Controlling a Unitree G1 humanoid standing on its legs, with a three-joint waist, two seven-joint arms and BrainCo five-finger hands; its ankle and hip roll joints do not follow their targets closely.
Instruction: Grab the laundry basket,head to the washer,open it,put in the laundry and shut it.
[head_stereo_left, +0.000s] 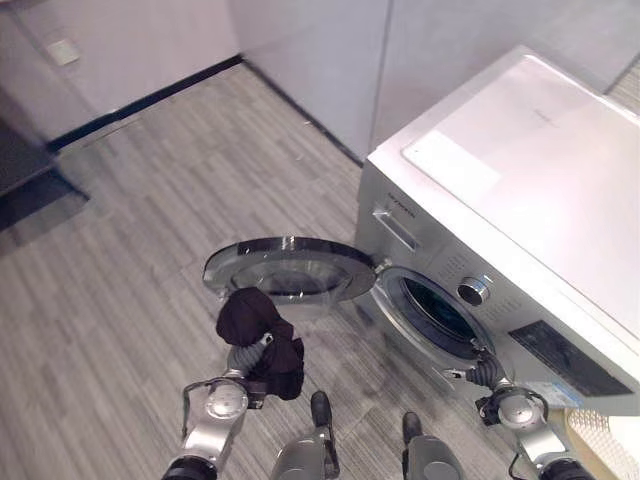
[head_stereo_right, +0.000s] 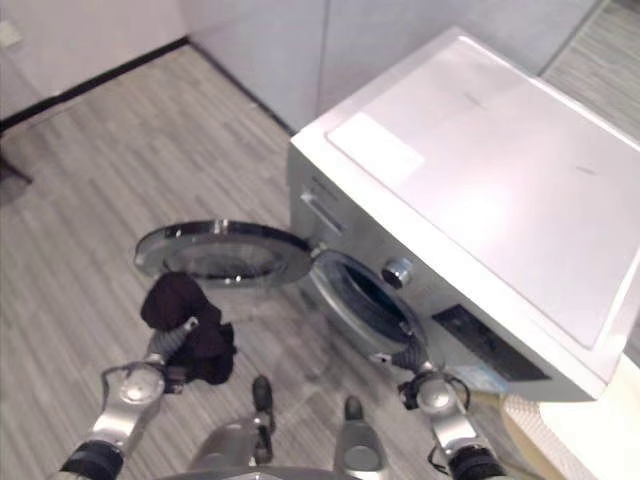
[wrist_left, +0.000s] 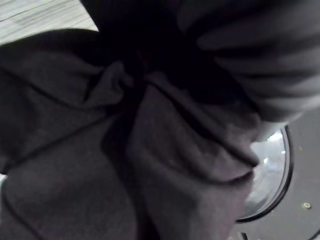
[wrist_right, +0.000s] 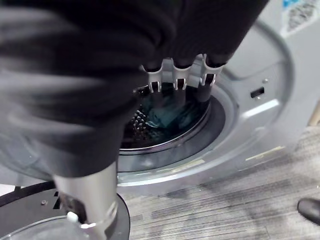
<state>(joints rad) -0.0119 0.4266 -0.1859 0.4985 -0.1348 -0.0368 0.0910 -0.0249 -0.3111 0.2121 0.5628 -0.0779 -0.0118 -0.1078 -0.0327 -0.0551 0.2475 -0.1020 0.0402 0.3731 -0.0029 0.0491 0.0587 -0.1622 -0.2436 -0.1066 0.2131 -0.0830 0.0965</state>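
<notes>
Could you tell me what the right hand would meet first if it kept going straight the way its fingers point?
Probably the washer's open drum mouth: the right hand points its fingers into that opening. Nothing seems to lie between, though depth is unclear.

**A laundry corner in a home-like room**

A silver front-loading washing machine (head_stereo_left: 500, 230) stands on grey wood-look plank flooring (head_stereo_left: 150, 250), its round door (head_stereo_left: 288, 268) swung open to the left. Plain pale walls (head_stereo_left: 310, 50) with a dark skirting board (head_stereo_left: 150, 100) run along the far side. A light woven basket (head_stereo_left: 605, 435) sits near right.
</notes>
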